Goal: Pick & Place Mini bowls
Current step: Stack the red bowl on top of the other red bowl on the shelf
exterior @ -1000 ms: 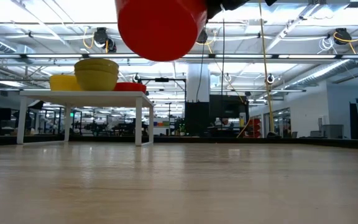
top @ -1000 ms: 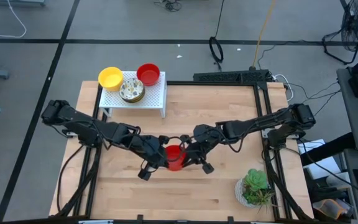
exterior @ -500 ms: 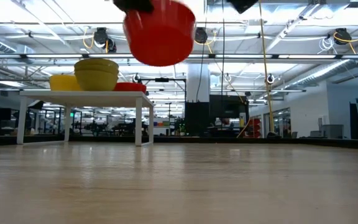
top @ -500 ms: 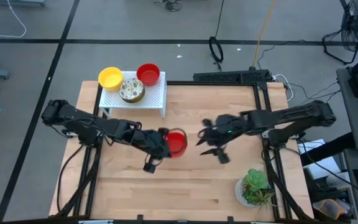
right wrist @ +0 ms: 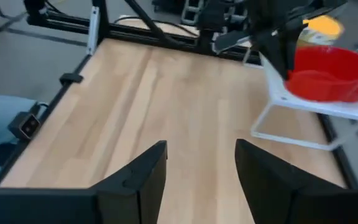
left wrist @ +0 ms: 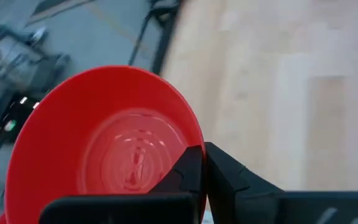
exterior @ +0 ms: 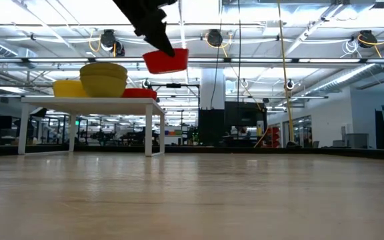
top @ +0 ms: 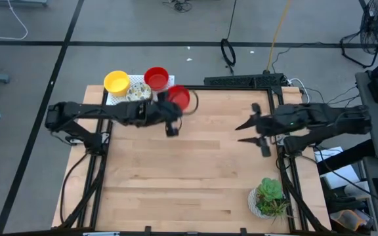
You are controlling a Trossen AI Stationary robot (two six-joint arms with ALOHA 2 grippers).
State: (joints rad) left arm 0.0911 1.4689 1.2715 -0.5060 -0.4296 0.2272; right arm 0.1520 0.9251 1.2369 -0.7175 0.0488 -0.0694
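A small red bowl (top: 180, 98) hangs in the air just right of the white rack (top: 166, 108) at the table's far left, with my left gripper (top: 173, 107) shut on it. On the rack stand a yellow bowl (top: 117, 82), a patterned bowl (top: 138, 92) and another red bowl (top: 156, 77). In the low view the carried bowl (exterior: 166, 61) is higher than the rack top (exterior: 92, 100). My right gripper (top: 245, 132) stands open over the table's right part with nothing between its fingers. My left gripper pinches the red bowl's rim (left wrist: 193, 138) on the side nearest the arm, one finger inside the bowl and one outside its wall. The fingers (left wrist: 188, 171) come from the table's left, slanting down. The bowl is lifted clear, mouth up and slightly tilted.
A green potted plant (top: 268, 196) stands at the near right corner. The rack's thin white legs (exterior: 149, 127) rest on the wood at the far left. Bare wooden tabletop (top: 195, 170) lies between the two arms.
My right gripper has let go of the red bowl and drawn back toward the table's right edge. My left gripper has carried the bowl from the table's middle toward the far left, up beside the rack, with the bowl staying clear of the table.
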